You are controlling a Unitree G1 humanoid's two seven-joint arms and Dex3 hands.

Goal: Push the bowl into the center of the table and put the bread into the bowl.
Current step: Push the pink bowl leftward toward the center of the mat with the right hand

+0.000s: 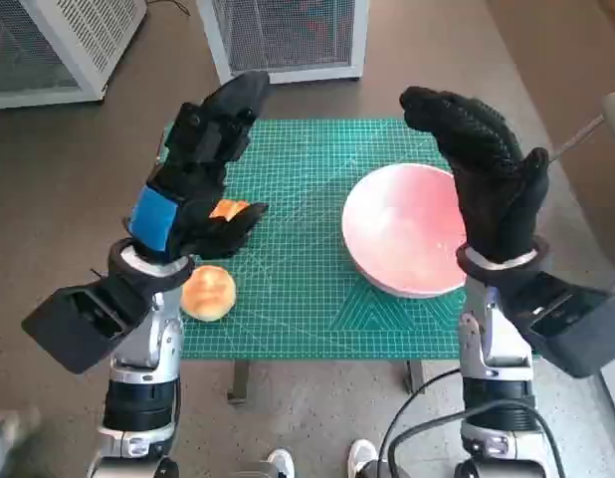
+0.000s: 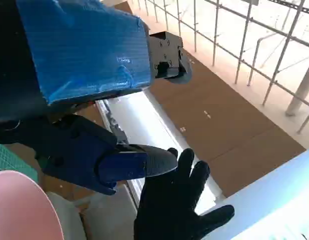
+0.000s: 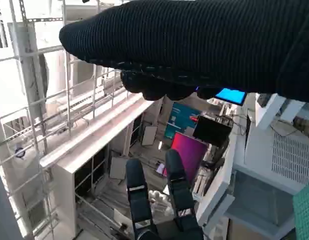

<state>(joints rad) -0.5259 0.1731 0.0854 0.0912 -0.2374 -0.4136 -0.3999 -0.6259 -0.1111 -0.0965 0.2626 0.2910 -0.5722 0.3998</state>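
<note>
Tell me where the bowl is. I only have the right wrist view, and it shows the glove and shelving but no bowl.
Observer: In the head view, the pink bowl sits empty on the right part of the green mat.
Operator: And the bread?
Observer: A bread roll lies near the mat's front left edge, well apart from the bowl.
Operator: Is either hand holding anything?
Observer: No. The left hand and the right hand are both raised above the mat with fingers apart, the right one over the bowl's right side.
</note>
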